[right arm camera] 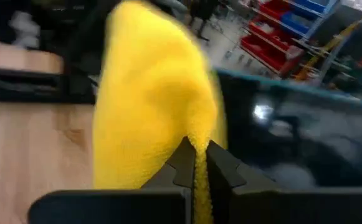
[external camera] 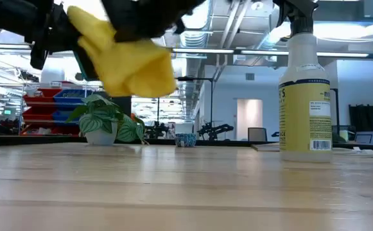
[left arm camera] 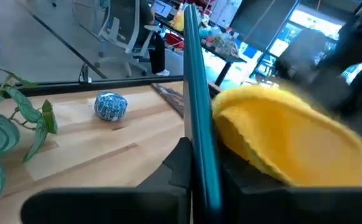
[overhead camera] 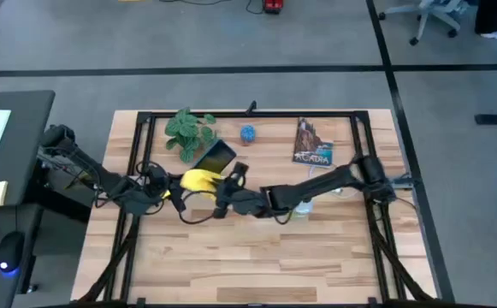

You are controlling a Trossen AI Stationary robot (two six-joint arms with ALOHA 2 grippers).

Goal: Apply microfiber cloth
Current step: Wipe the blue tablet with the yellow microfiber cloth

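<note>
Right wrist view: my right gripper (right arm camera: pixel 196 163) pinches the microfiber cloth (right arm camera: pixel 152 99) against the tablet (right arm camera: pixel 293 143).

Nearest me, the right fingers are clamped on a fold of the yellow cloth, which hangs bunched and lifted clear of the table (overhead camera: pixel 257 257), touching the dark screen. My left gripper (left arm camera: pixel 196 180) is closed on the teal edge of the tablet (left arm camera: pixel 196 93), holding it upright on edge between both arms. I judge cloth and screen are brought together, but the wiping itself is barely begun. To the right stands the spray bottle (external camera: pixel 305 96), and farther back the potted plant (external camera: pixel 103 122) and small blue ball (left arm camera: pixel 111 106), all untouched.
</note>
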